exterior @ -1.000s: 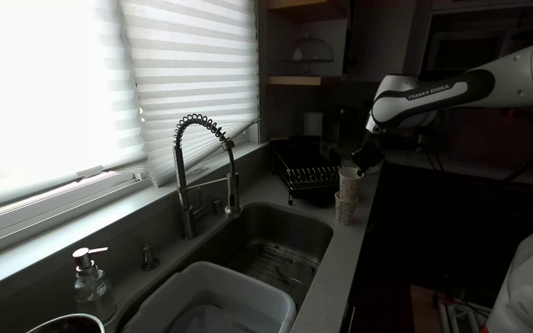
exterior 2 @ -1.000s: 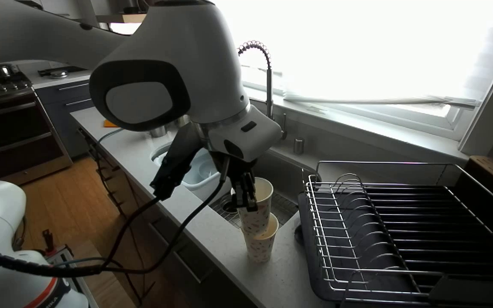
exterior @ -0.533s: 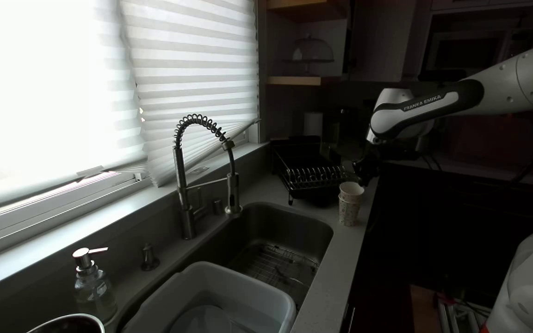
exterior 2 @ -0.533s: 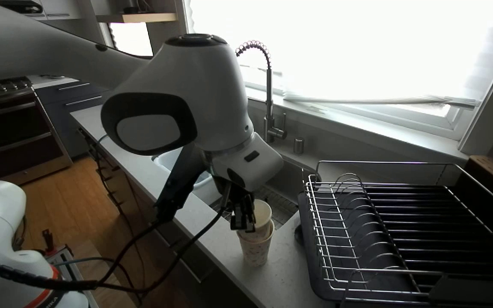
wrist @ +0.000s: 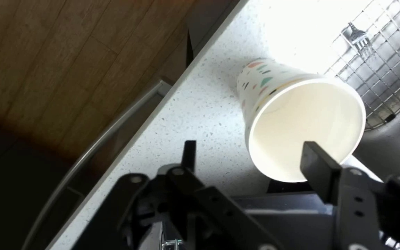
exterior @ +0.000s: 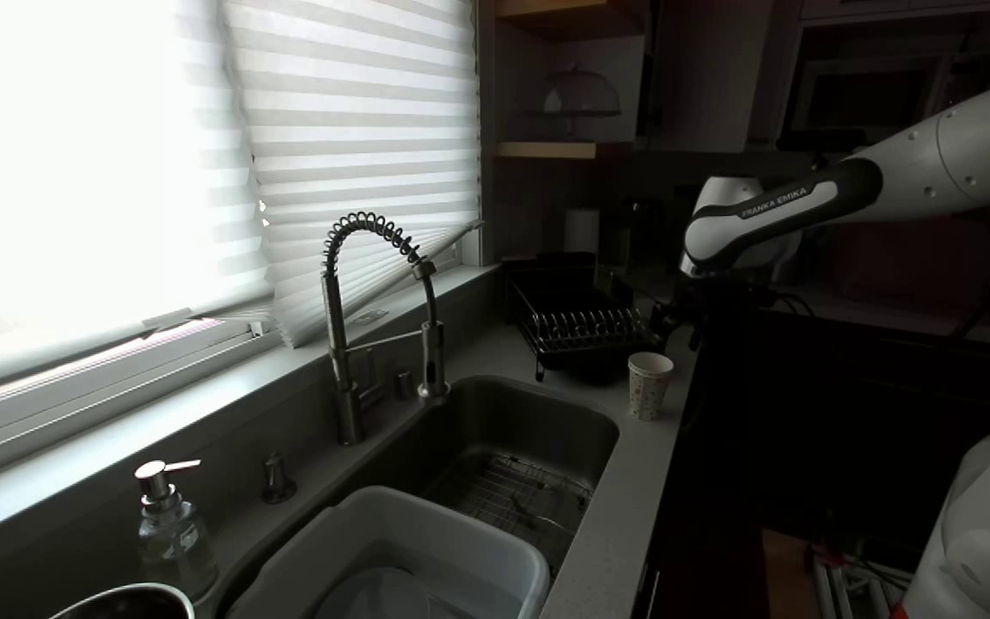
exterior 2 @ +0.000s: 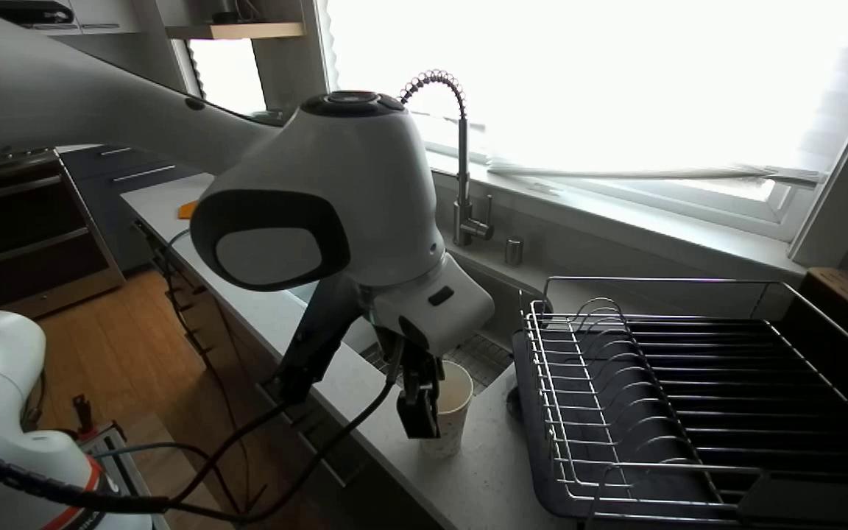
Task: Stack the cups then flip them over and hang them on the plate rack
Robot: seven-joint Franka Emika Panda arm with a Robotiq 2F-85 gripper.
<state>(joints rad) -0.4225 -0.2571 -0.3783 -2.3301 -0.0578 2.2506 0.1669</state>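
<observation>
One speckled whitish cup (exterior: pixel 650 393) shows on the counter (exterior: pixel 632 481), upright with its mouth facing up, beside the corner of the sink (exterior: pixel 538 417) and near the black wire rack (exterior 2: pixel 704 401), apart from it. The task speaks of cups, so my judgement is that the stacking is probably done and another sits nested in the same outline; only a single mouth is visible, though, and the pictures do not settle the count.

The gripper (wrist: pixel 253 162) has its jaws spread, with nothing pinched between them. In the wrist view one finger (wrist: pixel 319 170) crosses in front of the rim while its partner stands over the counter; whether the former touches the cup cannot be told. In an exterior view the gripper hangs just beside the cup (exterior 2: pixel 456 427).

What remains looks like the larger share. The flip is not done — the opening points up — and no cup hangs on the rack. As I read it, the next move calls for lining the jaws up on either side of the walls and closing on both layers at once, then lifting, turning over and carrying to the rack. A hold on the inner layer alone could let the outer one slip off during the turn.
</observation>
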